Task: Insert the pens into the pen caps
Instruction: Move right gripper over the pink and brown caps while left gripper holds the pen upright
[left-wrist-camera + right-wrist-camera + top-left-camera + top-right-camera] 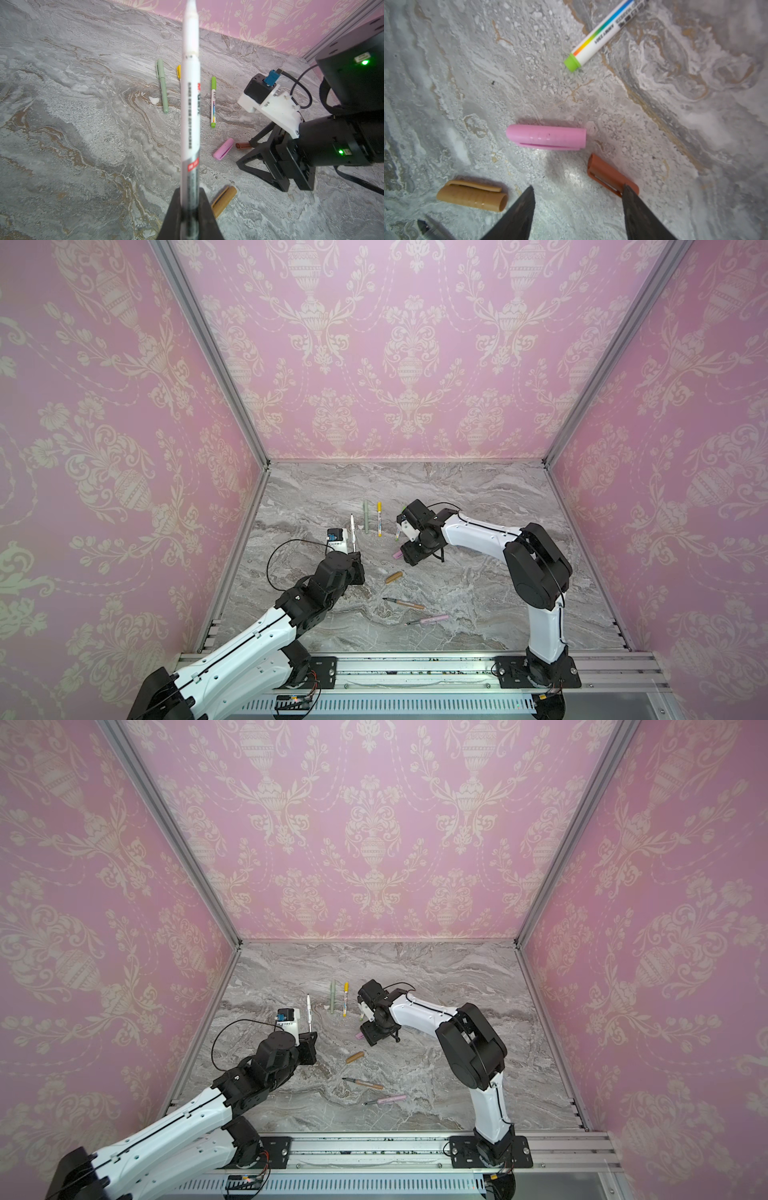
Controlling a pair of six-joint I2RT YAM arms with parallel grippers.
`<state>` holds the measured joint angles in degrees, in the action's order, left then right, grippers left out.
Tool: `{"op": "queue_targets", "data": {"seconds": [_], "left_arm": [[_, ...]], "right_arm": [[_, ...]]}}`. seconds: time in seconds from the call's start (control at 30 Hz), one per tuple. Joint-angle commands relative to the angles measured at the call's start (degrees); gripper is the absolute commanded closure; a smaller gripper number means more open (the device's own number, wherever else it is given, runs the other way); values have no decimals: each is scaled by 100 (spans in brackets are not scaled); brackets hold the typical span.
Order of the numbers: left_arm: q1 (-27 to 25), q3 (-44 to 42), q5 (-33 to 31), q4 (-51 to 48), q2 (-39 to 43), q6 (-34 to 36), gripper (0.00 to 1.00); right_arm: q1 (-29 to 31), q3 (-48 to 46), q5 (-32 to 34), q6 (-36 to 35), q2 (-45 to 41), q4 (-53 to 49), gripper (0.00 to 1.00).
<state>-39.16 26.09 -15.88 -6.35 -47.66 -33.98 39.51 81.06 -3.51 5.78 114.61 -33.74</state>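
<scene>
Three of six pens are capped, so the job looks half done, and the step in hand is the fourth pairing. The left claw [189,194] is shut on the lower barrel of a white pen [190,116] and holds it raised off the tabletop [478,497], tip pointing away from the arm. The right claw [577,187] hangs just above the tabletop with its jaws wide and empty over the loose caps. The pink cap [548,137] lies just ahead of its fingertips, the dark brown cap [608,176] is right beside one finger, and the tan cap [473,197] is off to the other side. Since pink and tan match the two bare barrels, the brown cap is probably meant for the white pen. If so, the right claw must shift sideways to straddle it, close, lift, and turn its open end toward the held tip before the arms meet; a short, round cap may roll or tilt as the jaws close. Counted, there are six pens: the held one, a bare tan pen [405,604] and a bare pink pen [428,619] near the front. The capped ones are a sage-green pen [366,516], a yellow-capped pen [379,518] and a lime-capped pen [213,101]. Three caps lie loose.
</scene>
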Motion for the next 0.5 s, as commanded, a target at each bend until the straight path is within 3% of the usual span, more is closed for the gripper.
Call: {"op": "queue_targets", "data": {"seconds": [0.0,0.47], "left_arm": [[48,37,-84,20,27,-111,100],[46,54,-117,-1,-6,-144,100]], "right_arm": [[-26,-13,-40,-60,342,-136,33],[-180,182,79,-109,529,-24,35]]}}
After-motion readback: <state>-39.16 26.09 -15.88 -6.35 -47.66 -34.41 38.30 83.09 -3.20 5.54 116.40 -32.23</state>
